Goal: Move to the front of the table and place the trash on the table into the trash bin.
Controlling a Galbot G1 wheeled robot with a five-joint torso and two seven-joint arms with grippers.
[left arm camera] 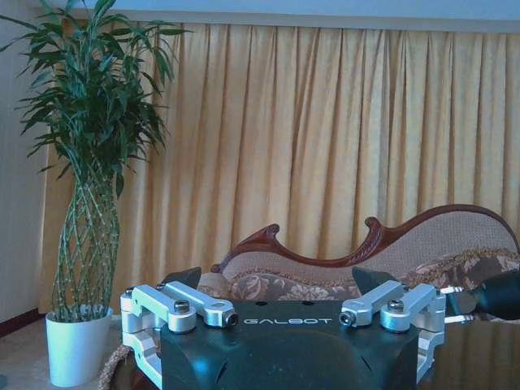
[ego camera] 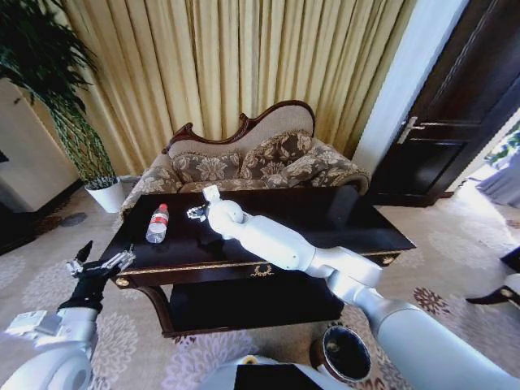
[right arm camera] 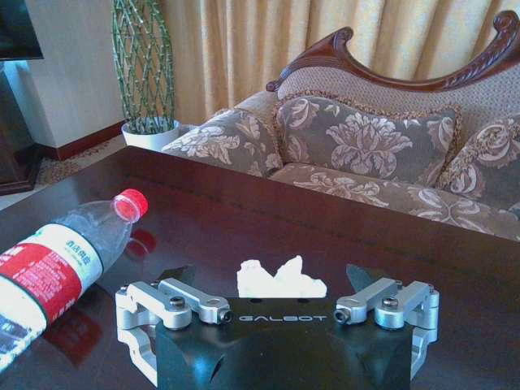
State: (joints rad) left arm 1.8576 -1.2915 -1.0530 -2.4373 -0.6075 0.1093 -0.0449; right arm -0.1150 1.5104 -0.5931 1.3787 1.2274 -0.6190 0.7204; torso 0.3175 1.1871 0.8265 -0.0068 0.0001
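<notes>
The dark glossy table [ego camera: 341, 215] stands in front of me. A clear water bottle [ego camera: 158, 223] with a red cap lies on its left part. My right arm reaches across the tabletop, and its gripper [ego camera: 196, 214] is low over the surface just right of the bottle. In the right wrist view the right gripper [right arm camera: 272, 275] is open with a white crumpled paper wad [right arm camera: 281, 282] between its fingers, and the bottle [right arm camera: 57, 260] lies beside it. The left gripper [ego camera: 98, 264] hangs open and empty off the table's left front corner. The trash bin [ego camera: 344, 354] stands on the carpet below the right arm.
A floral sofa [ego camera: 244, 162] backs the table's far side, under gold curtains. A potted plant in a white pot [ego camera: 106, 195] stands at the far left. A dark door [ego camera: 455, 106] is at the right. The table has a lower shelf [ego camera: 252, 301].
</notes>
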